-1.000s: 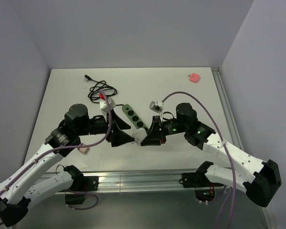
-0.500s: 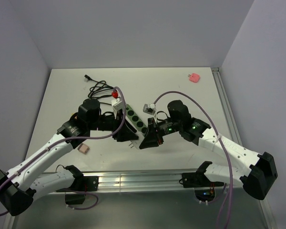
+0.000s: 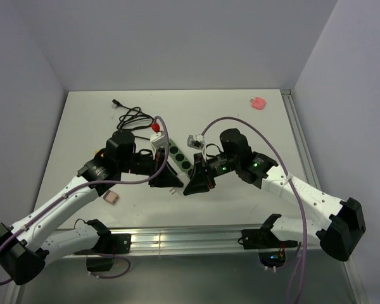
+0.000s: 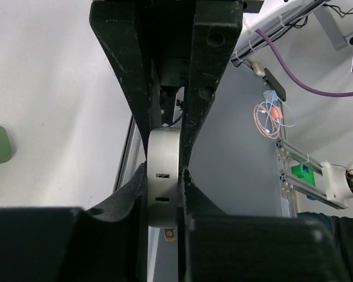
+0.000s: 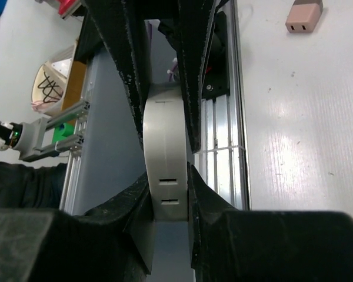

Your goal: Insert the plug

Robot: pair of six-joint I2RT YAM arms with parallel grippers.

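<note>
A white plug (image 3: 177, 189) hangs well above the table, held from both sides. My left gripper (image 3: 170, 182) is shut on it from the left, and my right gripper (image 3: 193, 183) is shut on it from the right. In the left wrist view the plug (image 4: 163, 176) sits between my gripper's (image 4: 163, 183) pads, showing two slots and a brass prong (image 4: 169, 235) below. The right wrist view shows the same plug (image 5: 166, 147) pinched in my gripper (image 5: 166, 179). The green power strip (image 3: 179, 158) lies on the table just behind both grippers.
A coiled black cable (image 3: 133, 117) lies at the back left. A pink adapter (image 3: 258, 102) rests at the back right corner. A small pinkish block (image 3: 111, 197) sits near the left arm. The aluminium rail (image 3: 190, 237) runs along the table's front edge.
My left gripper has shut on the plug. My right arm has held the plug almost still.
</note>
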